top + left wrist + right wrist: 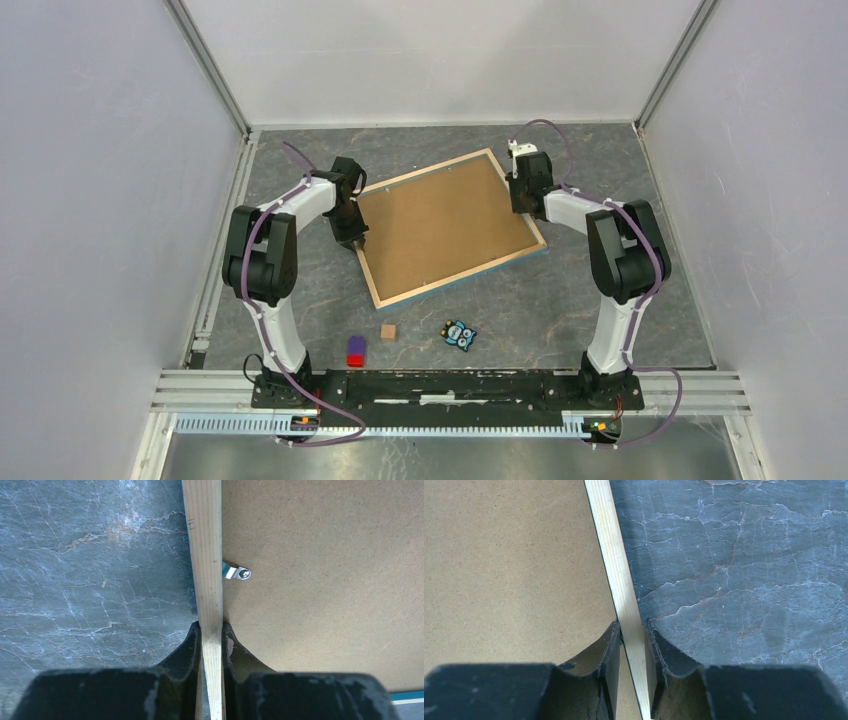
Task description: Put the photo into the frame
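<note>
The frame [460, 277] lies face down in the middle of the table, its light wooden back rim up and a thin blue edge showing along the near side. The brown backing board [445, 225] fills it. The photo is hidden. My left gripper [358, 243] is shut on the frame's left rim [205, 555], a finger pressed to each side [212, 627]. My right gripper [520, 205] straddles the right rim [616, 570]. Its jaws are nearly closed [631, 625], with thin gaps still showing beside the wood. A metal clip [237, 572] sits on the board by the left rim.
Near the front edge lie a small wooden cube [388, 331], a red and purple block [355, 349] and a small owl-patterned piece [459, 333]. White walls enclose the table on the left, right and back.
</note>
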You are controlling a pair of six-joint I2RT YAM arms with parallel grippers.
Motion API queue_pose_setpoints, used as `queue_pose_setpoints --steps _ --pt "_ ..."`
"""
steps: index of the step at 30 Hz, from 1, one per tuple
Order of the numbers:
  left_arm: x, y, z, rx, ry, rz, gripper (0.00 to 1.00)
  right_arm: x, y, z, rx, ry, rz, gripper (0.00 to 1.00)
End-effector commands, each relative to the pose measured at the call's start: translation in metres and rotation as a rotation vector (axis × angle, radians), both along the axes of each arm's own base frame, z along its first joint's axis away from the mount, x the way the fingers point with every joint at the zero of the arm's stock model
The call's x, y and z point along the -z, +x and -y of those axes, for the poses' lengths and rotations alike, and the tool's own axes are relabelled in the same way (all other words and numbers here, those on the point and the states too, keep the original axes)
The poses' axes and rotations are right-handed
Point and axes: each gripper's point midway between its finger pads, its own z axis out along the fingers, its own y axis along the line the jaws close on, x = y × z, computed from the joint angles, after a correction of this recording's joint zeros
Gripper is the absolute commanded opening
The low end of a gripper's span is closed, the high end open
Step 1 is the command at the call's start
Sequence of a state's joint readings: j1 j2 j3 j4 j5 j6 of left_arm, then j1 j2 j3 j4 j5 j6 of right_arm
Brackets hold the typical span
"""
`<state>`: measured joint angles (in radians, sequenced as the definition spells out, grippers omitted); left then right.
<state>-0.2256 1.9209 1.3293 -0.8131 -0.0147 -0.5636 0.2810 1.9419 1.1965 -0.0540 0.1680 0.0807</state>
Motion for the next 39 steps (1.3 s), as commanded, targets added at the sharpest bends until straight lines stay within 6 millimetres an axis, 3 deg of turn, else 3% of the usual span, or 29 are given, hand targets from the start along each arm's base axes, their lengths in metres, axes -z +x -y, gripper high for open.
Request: queue_pose_setpoints --steps 1,5,10,12,16,21,26,30,35,39 --pt "0.014 -0.007 -0.018 0.047 0.07 -0.043 0.02 0.015 -0.005 -0.006 -0.021 0.019 -0.059 0.26" --pt "0.013 -0.006 -0.017 0.047 0.071 -0.038 0.02 0.013 -0.003 -0.012 -0.035 0.042 -0.053 0.29" --pt "0.002 0.001 -0.015 0.077 0.061 -0.012 0.08 -0.01 0.003 -0.013 -0.033 0.048 -0.014 0.55" --pt "-0.01 0.007 -0.013 0.104 0.047 0.029 0.2 -0.021 0.002 -0.004 0.0 0.022 0.004 0.6" --pt "-0.044 0.015 -0.012 0.138 0.027 0.165 0.55 -0.032 -0.013 0.025 0.134 -0.031 -0.017 0.71" --pt "-0.101 0.016 0.006 0.216 -0.03 0.396 0.8 -0.023 -0.059 0.053 0.351 0.049 -0.103 0.73" --pt "-0.142 -0.016 0.071 0.411 -0.114 0.55 0.92 -0.003 -0.11 0.034 0.495 0.273 -0.198 0.72" --pt "-0.16 -0.053 0.129 0.588 -0.126 0.652 0.94 0.01 -0.134 0.026 0.563 0.356 -0.234 0.71" --pt "-0.151 -0.082 0.17 0.735 -0.065 0.747 0.95 0.027 -0.161 0.03 0.695 0.392 -0.29 0.63" --pt "-0.137 -0.093 0.201 0.857 0.031 0.796 0.95 0.027 -0.163 0.028 0.765 0.465 -0.257 0.43"
